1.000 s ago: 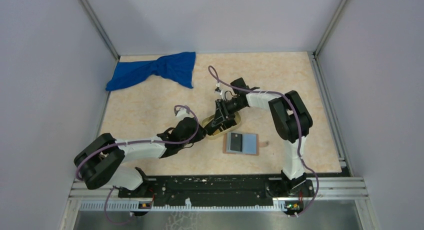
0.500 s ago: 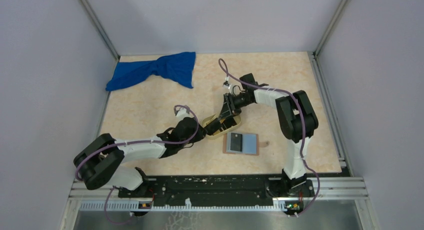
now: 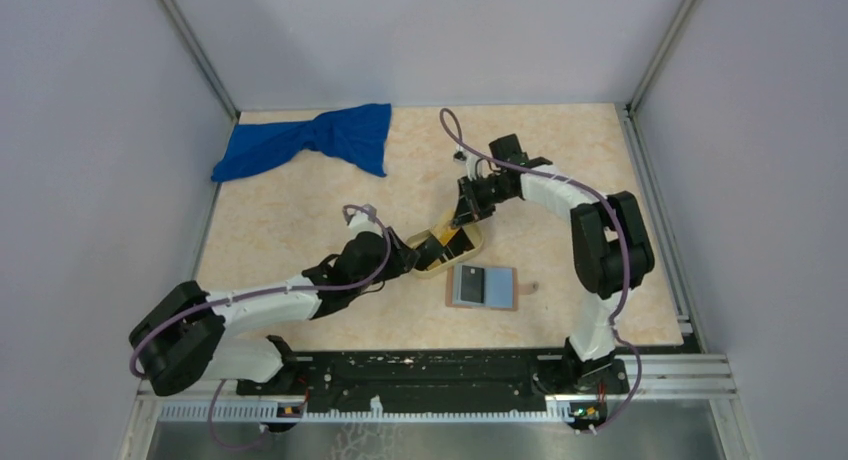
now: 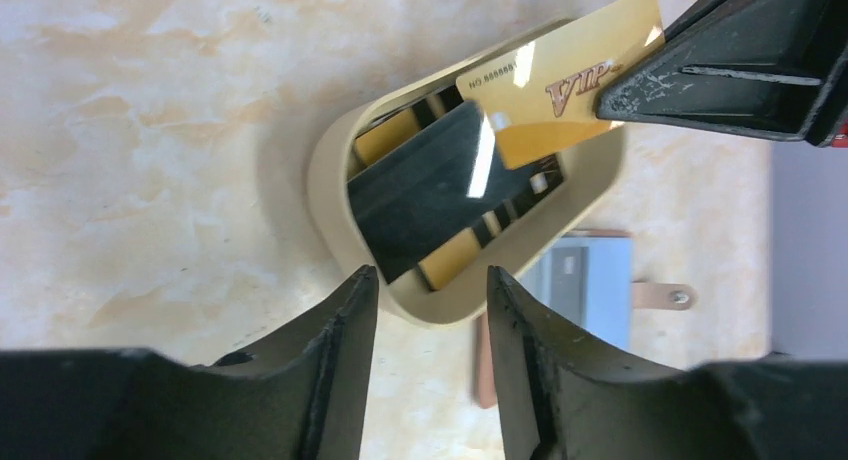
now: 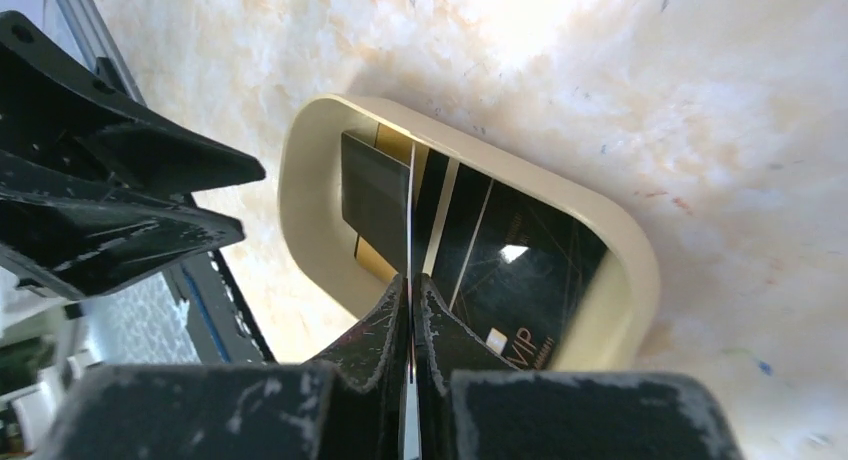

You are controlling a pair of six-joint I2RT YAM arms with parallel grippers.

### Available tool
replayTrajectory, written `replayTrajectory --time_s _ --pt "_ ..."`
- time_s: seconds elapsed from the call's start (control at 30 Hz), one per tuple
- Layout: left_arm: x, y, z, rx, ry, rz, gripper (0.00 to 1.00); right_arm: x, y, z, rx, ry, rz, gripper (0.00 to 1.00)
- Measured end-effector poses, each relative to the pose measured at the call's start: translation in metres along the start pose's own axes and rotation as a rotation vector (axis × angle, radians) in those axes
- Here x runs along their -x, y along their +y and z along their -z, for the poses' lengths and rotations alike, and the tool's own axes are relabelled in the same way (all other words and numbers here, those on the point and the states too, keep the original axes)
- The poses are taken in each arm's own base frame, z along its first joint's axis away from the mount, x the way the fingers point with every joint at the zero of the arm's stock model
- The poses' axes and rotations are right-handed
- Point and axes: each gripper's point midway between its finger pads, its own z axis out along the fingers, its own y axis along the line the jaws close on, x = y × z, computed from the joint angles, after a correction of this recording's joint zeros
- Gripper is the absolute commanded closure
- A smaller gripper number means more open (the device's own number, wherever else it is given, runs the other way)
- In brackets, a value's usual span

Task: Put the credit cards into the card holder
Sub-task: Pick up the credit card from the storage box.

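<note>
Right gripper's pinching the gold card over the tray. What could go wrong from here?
1. The right gripper holds the gold card by one end only. It could pivot or slip on the way to the card holder.
2. The left gripper stands open right at the rim of the tray, close to the right gripper. The arms could clash.
3. Nothing pins the card holder, so pushing a card in might shove it.

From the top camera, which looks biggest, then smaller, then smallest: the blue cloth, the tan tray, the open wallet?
1. Crumpled blue cloth: largest.
2 and 3. Tan oval raised-rim tray and open reddish-brown card holder look about alike; the tray is partly hidden, so I won't rank them.
</note>
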Motion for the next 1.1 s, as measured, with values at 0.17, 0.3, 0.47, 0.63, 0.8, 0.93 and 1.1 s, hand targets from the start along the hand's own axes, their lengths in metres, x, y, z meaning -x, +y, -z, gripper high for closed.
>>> replayTrajectory --time_s 0.17,0.3,0.47,0.63,0.8,0.93,1.1 --pt "0.021 -0.021 0.022 -0.108 -0.057 -0.033 0.23 0.027 0.012 0.037 -0.025 -0.075 0.179 1.00" --pt "0.029 -0.028 0.043 -0.212 -0.099 -0.095 0.21 0.037 0.034 0.061 0.034 -0.104 0.347 1.00" --pt "0.022 -0.037 0.079 -0.458 -0.158 -0.253 0.19 0.019 0.082 0.083 0.238 -0.098 0.597 1.00" --pt "0.005 -0.048 0.119 -0.746 -0.225 -0.436 0.18 -0.022 0.128 0.094 0.421 -0.038 0.851 1.00" --pt "-0.012 -0.066 0.143 -0.952 -0.233 -0.607 0.19 -0.088 0.165 0.074 0.622 0.107 1.035 1.00" --pt "-0.029 -0.071 0.142 -1.022 -0.178 -0.690 0.19 -0.120 0.173 0.066 0.707 0.183 1.107 1.00" --pt "-0.054 -0.083 0.142 -1.087 -0.114 -0.772 0.19 -0.123 0.169 0.063 0.698 0.206 1.141 1.00"
